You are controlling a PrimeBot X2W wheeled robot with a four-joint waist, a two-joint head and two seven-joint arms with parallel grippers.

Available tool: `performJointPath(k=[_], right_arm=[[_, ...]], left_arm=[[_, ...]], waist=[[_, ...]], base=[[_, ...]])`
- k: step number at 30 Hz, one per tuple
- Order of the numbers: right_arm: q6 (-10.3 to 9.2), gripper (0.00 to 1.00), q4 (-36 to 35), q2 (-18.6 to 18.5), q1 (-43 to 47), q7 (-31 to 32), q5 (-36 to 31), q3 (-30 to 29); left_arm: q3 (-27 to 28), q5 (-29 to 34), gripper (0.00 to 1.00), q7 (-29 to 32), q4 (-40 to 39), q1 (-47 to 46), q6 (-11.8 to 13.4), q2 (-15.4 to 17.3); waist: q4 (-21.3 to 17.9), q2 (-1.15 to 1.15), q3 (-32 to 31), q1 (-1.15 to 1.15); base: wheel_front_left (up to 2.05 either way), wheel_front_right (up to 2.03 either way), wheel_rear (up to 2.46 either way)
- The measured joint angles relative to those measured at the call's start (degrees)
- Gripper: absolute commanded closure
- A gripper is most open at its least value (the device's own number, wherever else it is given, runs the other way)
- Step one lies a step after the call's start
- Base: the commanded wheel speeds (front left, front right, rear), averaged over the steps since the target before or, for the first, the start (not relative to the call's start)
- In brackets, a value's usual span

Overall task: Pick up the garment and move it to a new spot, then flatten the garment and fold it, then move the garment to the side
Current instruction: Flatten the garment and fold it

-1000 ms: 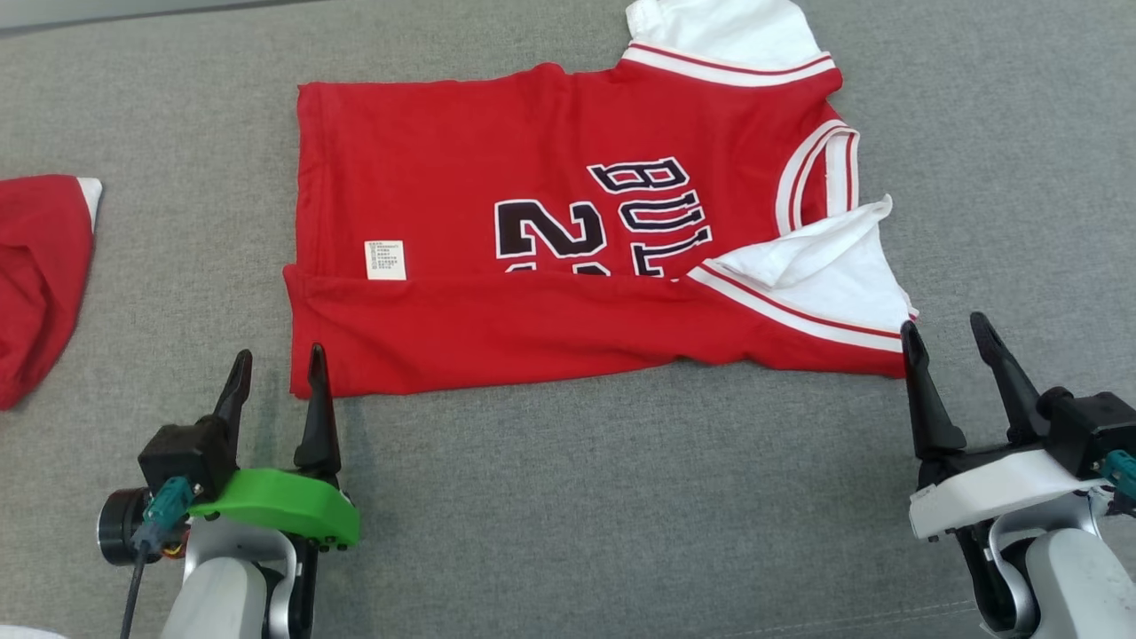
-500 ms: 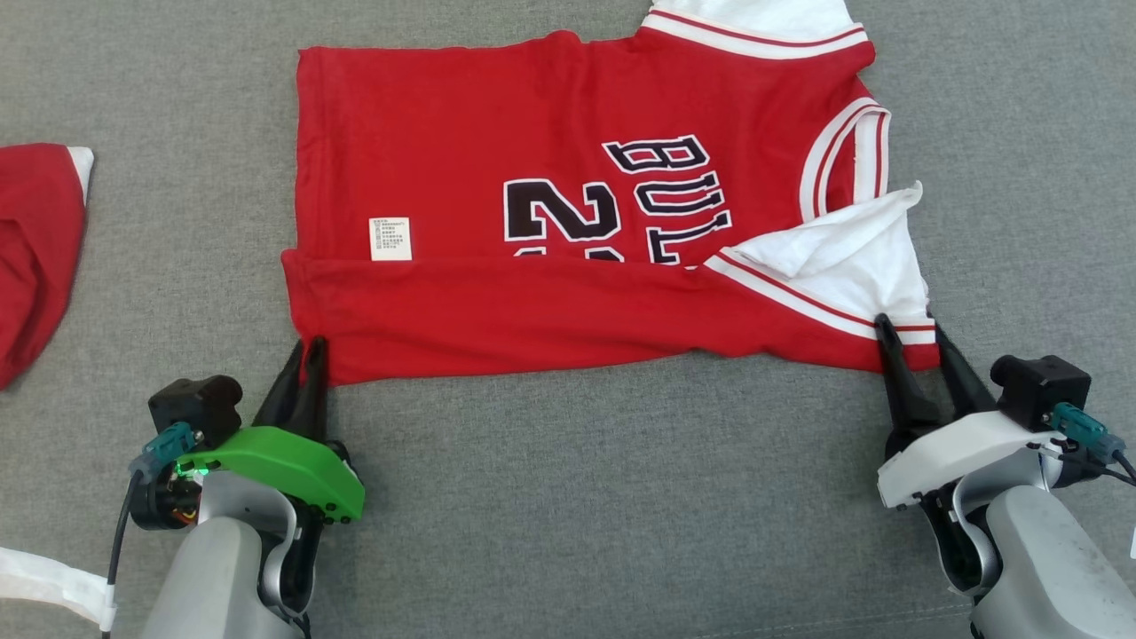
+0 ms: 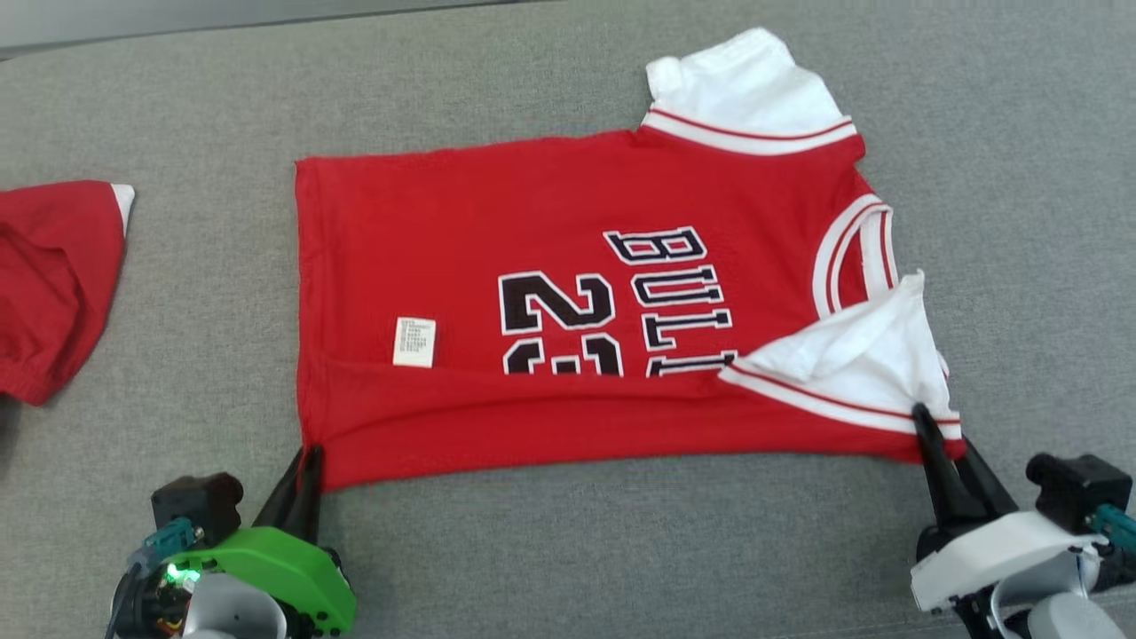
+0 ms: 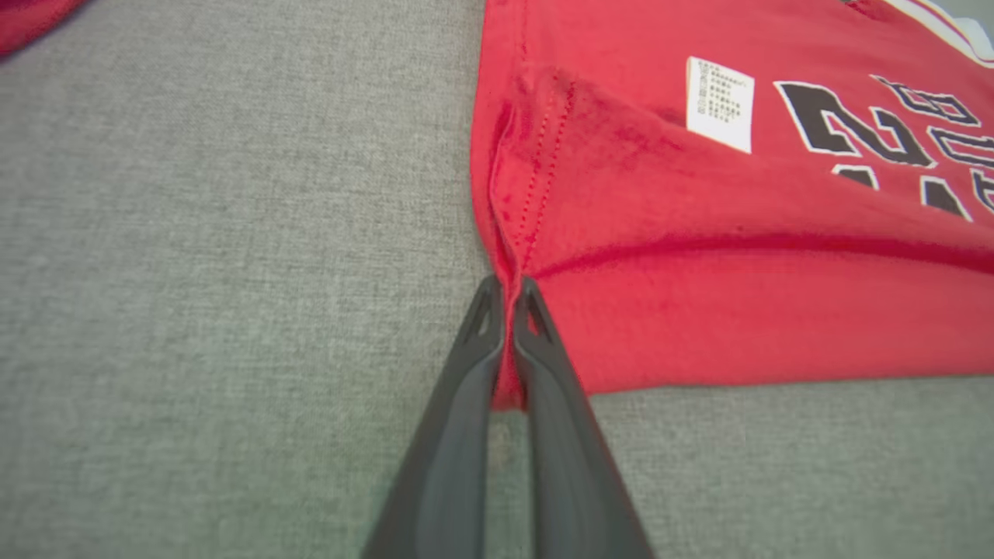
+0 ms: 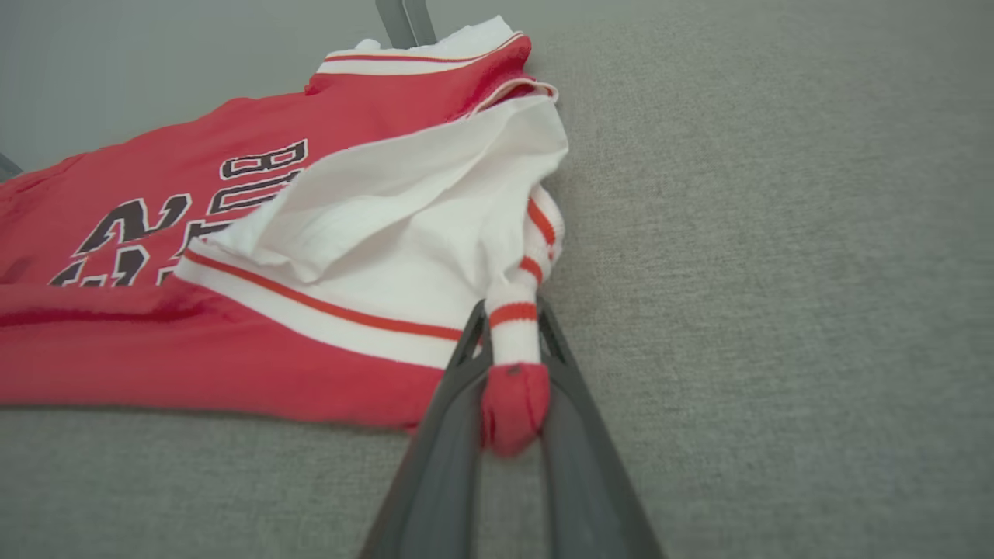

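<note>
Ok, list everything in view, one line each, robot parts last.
red jersey: one, red with black lettering and white sleeves, spread in the middle of the surface, near edge folded over
care label: one, white, on the jersey near its left end
second garment: one, red with a white bit, at the far left, cut off by the frame
surface: one, grey fabric, under everything
left fingers: two, dark, on a green-covered wrist, shut on the jersey's near left corner
right fingers: two, dark, on a white-covered wrist, shut on the jersey's near right corner by the sleeve
</note>
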Motion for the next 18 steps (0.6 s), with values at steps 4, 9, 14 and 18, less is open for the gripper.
performJointPath(k=[4, 9, 14, 18], right_arm=[[0.0, 1.0, -2.75, 1.62, 5.78, 2.05, 0.32, -1.51], [-0.01, 0.0, -4.16, 2.71, 8.55, 2.69, -0.49, -1.85], [-0.03, 0.0, -7.39, 2.5, 7.54, 0.67, -3.98, -3.97], [-0.03, 0.0, -12.82, 2.65, 4.2, 0.18, -6.72, -5.17]], left_arm=[[-0.16, -0.75, 1.0, 3.23, -4.25, 4.55, 1.13, 0.75], [-0.57, -0.89, 0.0, 3.63, -6.87, 7.43, 2.5, 0.56], [1.0, 1.79, 0.0, -3.3, -8.73, 7.88, 6.42, -1.18], [1.13, 4.54, 0.0, -9.22, -11.07, 7.14, 7.97, -1.89]], waist=[[0.02, 0.0, -1.93, 0.0], [-0.26, 0.0, -3.31, 0.0], [-0.68, 0.0, -3.99, 0.0], [-0.85, 0.0, -4.46, 0.0]], base=[[0.0, 0.0, 0.0], [0.0, 0.0, 0.0], [0.0, 0.0, 0.0], [0.0, 0.0, 0.0]])
